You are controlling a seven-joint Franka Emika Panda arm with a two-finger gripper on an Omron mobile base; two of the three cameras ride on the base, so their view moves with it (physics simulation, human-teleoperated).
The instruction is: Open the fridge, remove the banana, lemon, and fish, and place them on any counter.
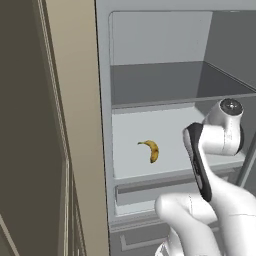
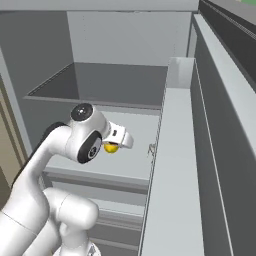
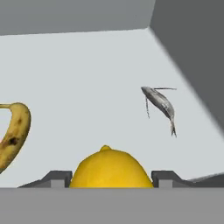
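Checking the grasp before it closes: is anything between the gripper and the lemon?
Nothing visible is. In the hand view the lemon sits directly between the gripper's two fingertips. The banana lies off to one side and the fish farther back on the fridge shelf.

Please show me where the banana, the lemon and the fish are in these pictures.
banana (image 1: 151, 150): left base view, middle of the curved fruit.
lemon (image 3: 109, 169): hand view, centre of its yellow skin.
fish (image 3: 160, 103): hand view, middle of the silver body.
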